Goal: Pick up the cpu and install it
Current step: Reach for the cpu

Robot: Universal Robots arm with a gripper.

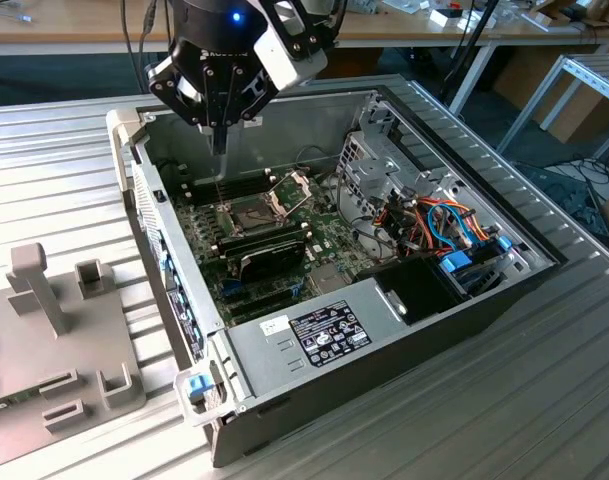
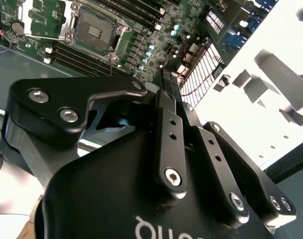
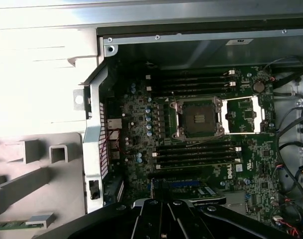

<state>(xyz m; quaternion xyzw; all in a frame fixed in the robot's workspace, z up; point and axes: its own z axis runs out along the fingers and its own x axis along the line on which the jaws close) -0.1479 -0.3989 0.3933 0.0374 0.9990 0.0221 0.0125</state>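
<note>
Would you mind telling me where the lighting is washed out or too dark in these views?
In the second wrist view the fixture plate is blown out white; in the first wrist view the table glares white while the motherboard sits dim; the exterior view is evenly lit.

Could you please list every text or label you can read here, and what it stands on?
Power supply label: print too small to read.
White sticker beside it: scribble, unreadable.
End effector body: white lettering cut off by the picture's edge.
Motherboard: markings too blurred to read.
</note>
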